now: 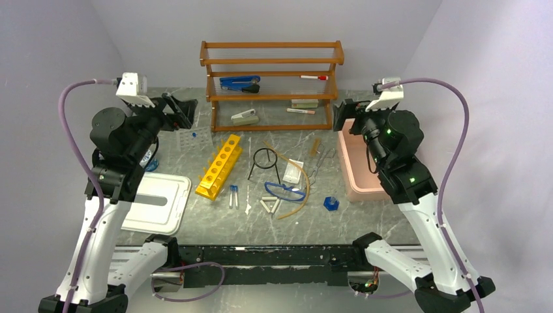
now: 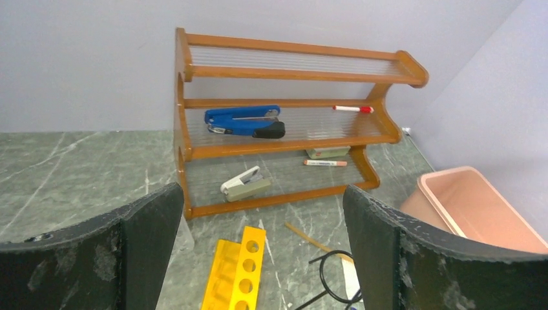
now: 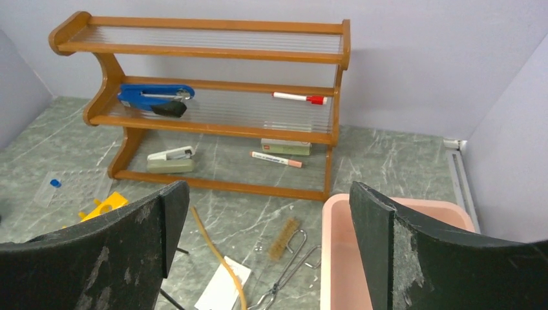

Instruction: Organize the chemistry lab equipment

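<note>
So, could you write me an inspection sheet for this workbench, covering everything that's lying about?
Surface: grey-green marbled table, no spills seen.
Job's things: yellow holed test-tube rack, black wire ring stand, blue goggles, amber tubing, blue-capped tubes and white triangle lie loose mid-table; pink plastic bin stands at the right.
Clutter: blue stapler and red-capped marker on the wooden shelf rack at the back.
Grippers: left gripper and right gripper both open, raised off the table, holding nothing.
Cables: purple cables arc from each wrist camera, away from the items.
Surroundings: plain pale walls.
</note>
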`<state>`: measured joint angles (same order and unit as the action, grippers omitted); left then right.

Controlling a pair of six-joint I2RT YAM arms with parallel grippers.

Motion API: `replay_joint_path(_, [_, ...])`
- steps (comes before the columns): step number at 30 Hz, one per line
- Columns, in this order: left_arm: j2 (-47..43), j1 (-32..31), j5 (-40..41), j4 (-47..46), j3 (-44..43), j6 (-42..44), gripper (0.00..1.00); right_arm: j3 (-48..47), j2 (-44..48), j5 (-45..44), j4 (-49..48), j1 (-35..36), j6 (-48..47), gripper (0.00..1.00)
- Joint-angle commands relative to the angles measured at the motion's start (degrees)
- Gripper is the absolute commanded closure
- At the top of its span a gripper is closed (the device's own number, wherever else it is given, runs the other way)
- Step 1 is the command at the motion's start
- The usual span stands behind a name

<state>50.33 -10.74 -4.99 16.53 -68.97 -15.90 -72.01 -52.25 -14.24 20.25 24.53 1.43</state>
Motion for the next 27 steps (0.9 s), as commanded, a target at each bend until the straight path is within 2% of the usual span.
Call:
replay_joint_path(1, [-1.5,-0.7,-8.2,-6.4,3.3,-1.5,0.03,2.8,0.7,5.4,-2.1,0.8,0.0,0.06])
replay_joint_path(5, [-0.7,-1.6,-18.2,-14.9,7.7,-8.7,0.04,3.4,-1.3,8.2,-1.7,0.8,4.0,0.07])
replay_joint_path(7, [-0.7,-1.7,-20.7,-19.3,10.1,-12.3,0.05,3.5,-3.3,11.2,-1.4,1.0,6.0,0.10])
replay_joint_path(10, [-0.8,-1.8,-17.6,-17.3,10.7,-13.9,0.04,0.1,-9.8,13.9,5.4,1.3,9.7,0.12])
replay_joint_path(12, [-0.2,-1.8,-15.1,-10.7,9.9,-13.1,0.06,-2.9,-16.5,16.1,9.9,2.3,11.1,0.13])
replay_joint_path(16, [-0.5,-1.8,-9.8,-4.9,11.0,-12.3,0.07,-2.9,-22.6,12.8,10.6,8.4,12.1,0.02])
replay_joint_path(18, [-1.1,-1.8,-8.8,-4.5,12.0,-12.4,0.07,-3.9,-26.0,8.6,11.8,12.3,13.4,0.00])
replay_joint_path(22, [-2.1,-1.8,-6.6,-3.8,14.1,-13.1,0.07,-4.2,-32.0,5.9,11.5,17.7,17.5,0.02])
replay_joint_path(27, [-2.8,-1.8,-3.3,-1.7,14.8,-13.6,0.06,-4.9,-37.6,3.0,11.4,19.5,24.1,0.09])
